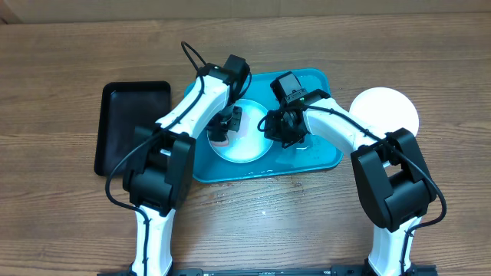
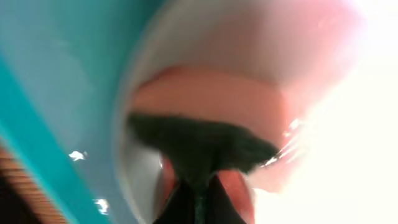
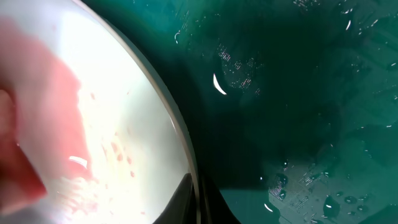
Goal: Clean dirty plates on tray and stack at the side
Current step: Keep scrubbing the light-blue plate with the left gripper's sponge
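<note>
A white plate (image 1: 244,142) lies on the teal tray (image 1: 326,157). It carries reddish smears (image 3: 118,152). My left gripper (image 1: 224,126) is shut on a pink sponge with a dark scrub pad (image 2: 205,99) and presses it on the plate's left part (image 2: 261,37). My right gripper (image 1: 278,129) is shut on the plate's right rim (image 3: 180,134), one finger on each side of it. A clean white plate (image 1: 383,111) lies on the table right of the tray.
A black tray (image 1: 130,123) lies on the wooden table left of the teal tray. The teal tray's floor is wet with droplets (image 3: 311,180). Both arms cross over the teal tray.
</note>
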